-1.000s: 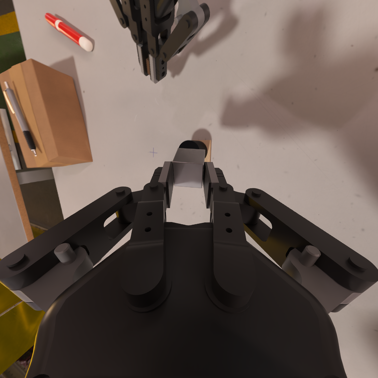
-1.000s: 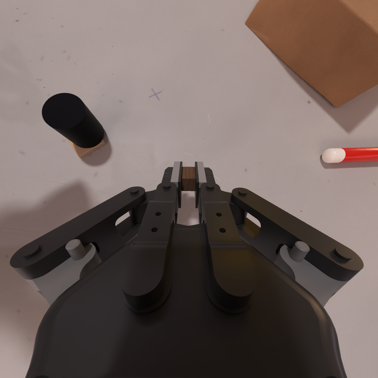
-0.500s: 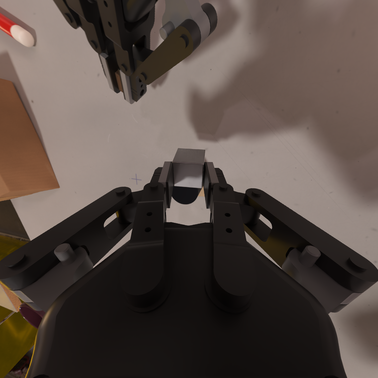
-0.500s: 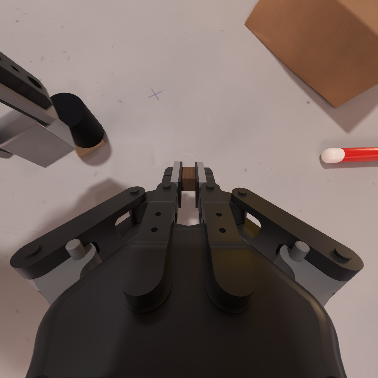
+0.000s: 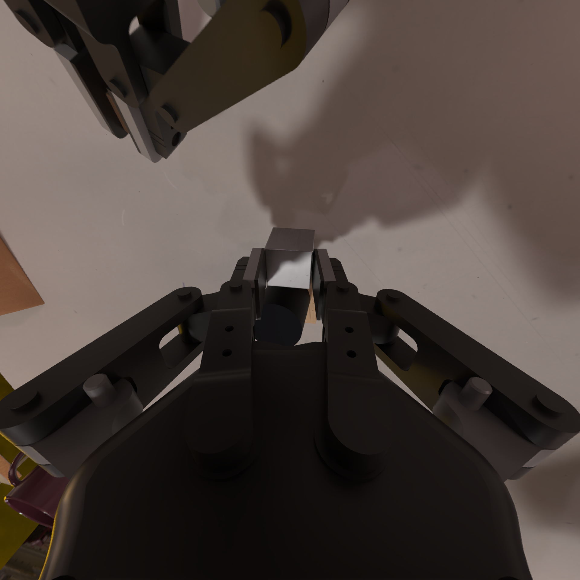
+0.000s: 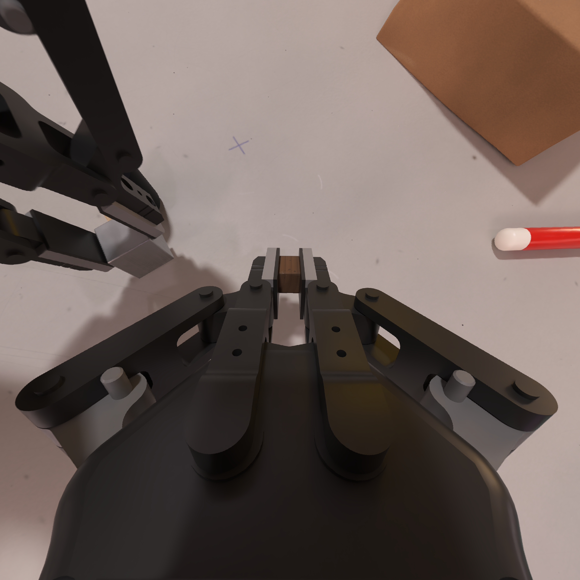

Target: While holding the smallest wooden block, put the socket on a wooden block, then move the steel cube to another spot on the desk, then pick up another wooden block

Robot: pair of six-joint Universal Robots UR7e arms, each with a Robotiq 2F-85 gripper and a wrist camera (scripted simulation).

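Note:
My left gripper (image 5: 288,266) is shut on the steel cube (image 5: 289,265) and holds it above the desk. Under it, between the fingers, the black cylindrical socket (image 5: 279,323) stands on a light wooden block (image 5: 310,309). My right gripper (image 6: 289,270) is shut on the small dark wooden block (image 6: 288,273), above the desk. In the right wrist view the left gripper (image 6: 135,238) with the steel cube (image 6: 135,251) is at the left and hides the socket. In the left wrist view the right gripper (image 5: 147,138) hangs at the upper left.
A large brown box (image 6: 489,72) lies at the upper right of the right wrist view, its corner at the left edge of the left wrist view (image 5: 15,282). A red marker with a white cap (image 6: 539,238) lies at the right. A dark red mug (image 5: 28,499) is at lower left.
My left gripper has carried the steel cube forward over the socket and block, closer to the right gripper. The right gripper has stayed still with its small block.

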